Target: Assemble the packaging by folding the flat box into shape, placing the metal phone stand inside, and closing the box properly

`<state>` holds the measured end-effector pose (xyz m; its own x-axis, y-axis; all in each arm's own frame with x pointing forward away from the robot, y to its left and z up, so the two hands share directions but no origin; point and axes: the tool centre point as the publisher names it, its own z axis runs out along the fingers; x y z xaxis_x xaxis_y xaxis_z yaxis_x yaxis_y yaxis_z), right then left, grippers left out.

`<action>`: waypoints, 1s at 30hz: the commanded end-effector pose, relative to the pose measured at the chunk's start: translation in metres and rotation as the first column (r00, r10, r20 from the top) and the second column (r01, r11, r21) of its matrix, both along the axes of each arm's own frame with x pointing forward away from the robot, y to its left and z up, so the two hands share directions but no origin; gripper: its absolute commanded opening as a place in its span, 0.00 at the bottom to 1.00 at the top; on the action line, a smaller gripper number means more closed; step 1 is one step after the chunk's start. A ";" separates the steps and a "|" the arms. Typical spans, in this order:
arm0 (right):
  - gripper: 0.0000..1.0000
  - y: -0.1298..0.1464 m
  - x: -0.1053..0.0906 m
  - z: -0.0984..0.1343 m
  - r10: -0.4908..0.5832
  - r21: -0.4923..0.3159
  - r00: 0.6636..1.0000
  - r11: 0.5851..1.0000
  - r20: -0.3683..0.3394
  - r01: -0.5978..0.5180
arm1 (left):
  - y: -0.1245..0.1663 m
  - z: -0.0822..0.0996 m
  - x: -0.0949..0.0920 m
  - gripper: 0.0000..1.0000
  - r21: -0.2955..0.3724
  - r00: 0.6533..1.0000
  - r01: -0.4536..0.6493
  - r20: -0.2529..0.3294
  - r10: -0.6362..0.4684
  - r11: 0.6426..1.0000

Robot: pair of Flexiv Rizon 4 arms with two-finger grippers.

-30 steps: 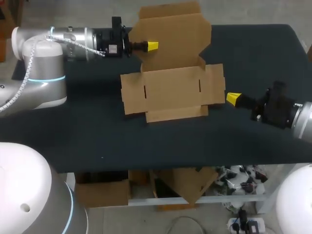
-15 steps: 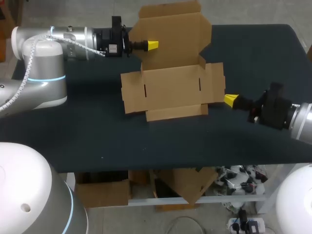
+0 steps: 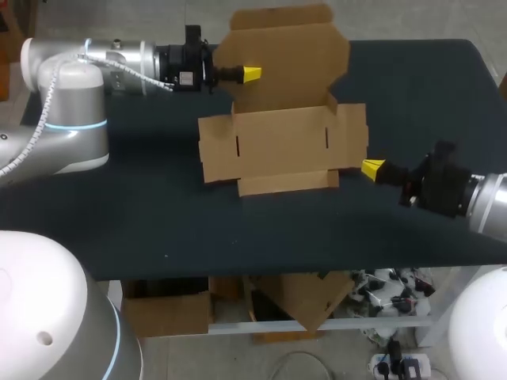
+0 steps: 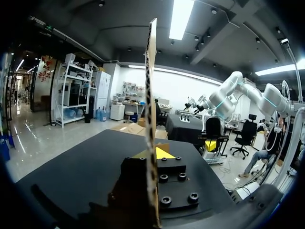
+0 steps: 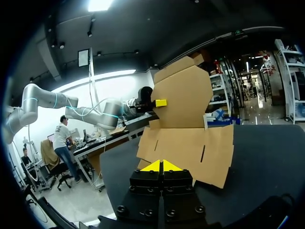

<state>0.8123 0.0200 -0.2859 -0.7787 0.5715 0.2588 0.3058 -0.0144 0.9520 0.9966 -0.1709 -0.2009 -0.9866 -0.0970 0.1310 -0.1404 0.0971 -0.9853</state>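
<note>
The brown cardboard box (image 3: 281,146) lies partly unfolded on the table, its lid panel (image 3: 285,55) standing upright at the back. My left gripper (image 3: 250,74) is shut on that lid's left edge; in the left wrist view the lid (image 4: 151,86) runs edge-on between the fingers of the left gripper (image 4: 155,153). My right gripper (image 3: 372,168) is shut with nothing in it, its tip just off the box's right side flap (image 3: 352,138). In the right wrist view the right gripper (image 5: 162,165) points at the box (image 5: 190,143), with the left gripper (image 5: 161,102) on the lid beyond. No phone stand shows.
The dark table top (image 3: 119,206) stretches bare around the box, with its front edge (image 3: 238,273) close below. Both arms come in low from the sides.
My right gripper has moved left toward the box's right flap. The left gripper and the lid have shifted slightly right.
</note>
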 end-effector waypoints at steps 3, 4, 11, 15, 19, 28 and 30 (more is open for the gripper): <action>0.00 0.001 -0.003 -0.002 -0.005 0.004 1.000 1.000 0.009 0.005 | -0.003 0.002 0.000 0.00 0.005 1.000 0.028 0.013 -0.028 1.000; 0.00 0.002 -0.003 -0.002 -0.005 0.004 1.000 1.000 0.010 0.005 | -0.003 0.002 -0.001 0.00 0.005 0.999 0.029 0.015 -0.029 1.000; 0.00 0.006 -0.005 -0.003 -0.006 -0.005 1.000 1.000 0.018 0.006 | -0.004 0.001 -0.005 0.00 0.002 0.997 0.063 0.037 -0.063 0.998; 0.00 0.009 -0.006 -0.004 -0.005 -0.009 1.000 1.000 0.020 0.005 | -0.003 -0.001 -0.006 0.00 -0.008 0.995 0.084 0.050 -0.083 0.996; 0.00 0.013 -0.006 -0.005 -0.003 -0.014 1.000 1.000 0.022 0.004 | -0.003 -0.002 -0.009 0.00 -0.014 0.994 0.095 0.059 -0.094 0.995; 0.00 0.020 -0.005 -0.008 0.006 -0.020 1.000 1.000 0.016 -0.006 | -0.007 -0.002 -0.016 0.00 -0.011 0.989 0.124 0.078 -0.122 0.992; 0.00 0.021 -0.005 -0.009 0.008 -0.020 1.000 1.000 0.016 -0.007 | -0.008 -0.002 -0.018 0.00 -0.010 0.989 0.126 0.080 -0.125 0.992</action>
<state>0.8054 0.0382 -0.2930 -0.7882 0.5682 0.2366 0.2923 0.0073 0.9563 0.9780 -0.1782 -0.2013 -0.9983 0.0231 0.0526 -0.0502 0.0953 -0.9942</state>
